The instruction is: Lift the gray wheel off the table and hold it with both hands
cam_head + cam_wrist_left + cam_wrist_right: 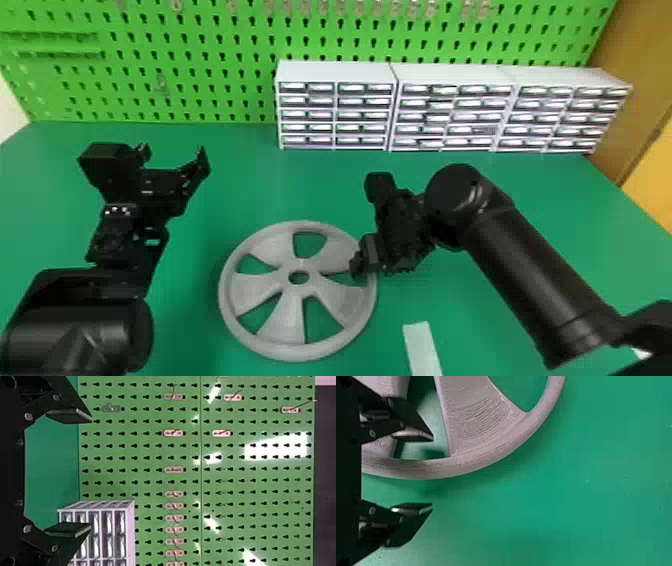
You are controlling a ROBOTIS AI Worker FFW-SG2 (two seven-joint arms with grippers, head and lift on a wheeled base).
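The site is a workshop-type workstation; whether it belongs to a lab cannot be determined. The work surface is a broad, flat green tabletop (235, 175). A green pegboard (190, 60), perforated with regular rows of keyhole-shaped slots, stands upright along the far edge. Small hooks on mounting plates (174, 470) are fitted to the pegboard, several in a straight line and others spaced apart. Three white small-parts cabinets (335, 71), each divided into rows of compact drawers, are positioned side by side against the pegboard, from center to far right.
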